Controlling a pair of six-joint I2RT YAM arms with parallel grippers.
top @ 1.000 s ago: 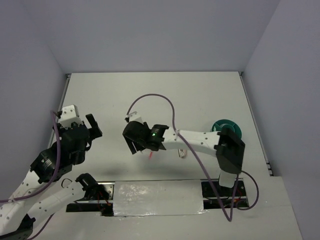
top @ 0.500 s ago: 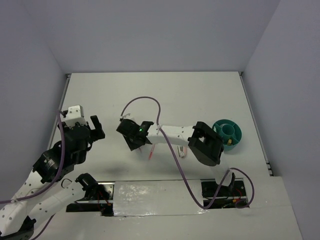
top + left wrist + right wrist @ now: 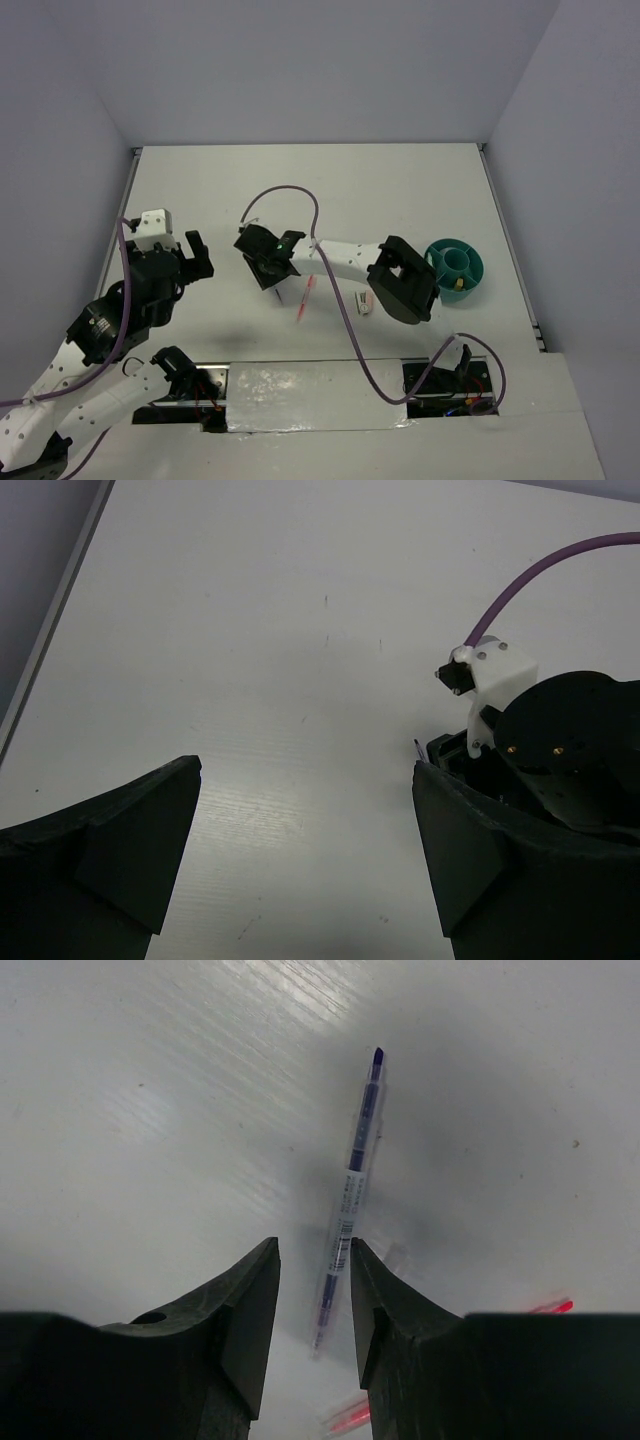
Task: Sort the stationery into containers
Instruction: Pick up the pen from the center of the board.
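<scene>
A thin grey pen with blue ink lies on the white table between the fingertips of my right gripper. The jaws stand narrowly apart, one on each side of the pen, and do not touch it. In the top view the right gripper hides part of that pen. A pink-red pen and a pink-white mini stapler lie just right of it. The teal cup stands at the right with a yellow-brown block inside. My left gripper is wide open and empty.
The right arm's black wrist and purple cable fill the right side of the left wrist view. The pink-red pen shows blurred at the bottom of the right wrist view. Walls enclose the table on three sides.
My right gripper has come down and stands over the grey pen. The left gripper has shifted slightly right.
</scene>
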